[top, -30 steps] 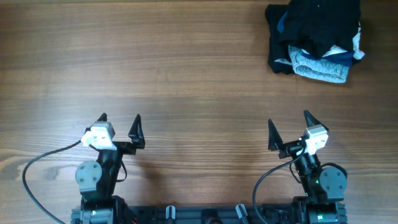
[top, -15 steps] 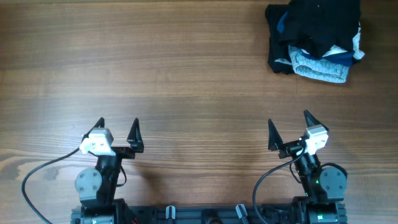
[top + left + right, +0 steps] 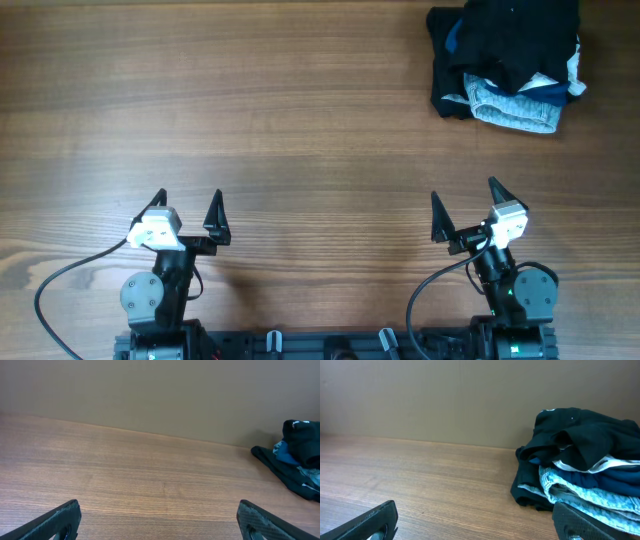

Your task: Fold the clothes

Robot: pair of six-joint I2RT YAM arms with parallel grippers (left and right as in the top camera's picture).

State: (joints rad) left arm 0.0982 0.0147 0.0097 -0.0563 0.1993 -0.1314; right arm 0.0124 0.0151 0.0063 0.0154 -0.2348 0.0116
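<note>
A pile of dark and light-blue clothes [image 3: 508,62] lies bunched at the far right corner of the wooden table. It also shows in the right wrist view [image 3: 580,470] and at the right edge of the left wrist view [image 3: 297,457]. My left gripper [image 3: 188,205] is open and empty near the front left edge; its fingertips frame bare wood [image 3: 159,520]. My right gripper [image 3: 465,200] is open and empty near the front right, well short of the pile; in its own view the jaws [image 3: 475,520] are wide apart.
The wooden table [image 3: 300,120] stretches between the arms and the pile. A plain beige wall [image 3: 160,395] stands behind the table's far edge. A black cable [image 3: 70,265] loops by the left arm's base.
The left gripper drew back slightly toward the front left between one second and half a second ago, then stayed still. The right arm and the clothes have not moved.
</note>
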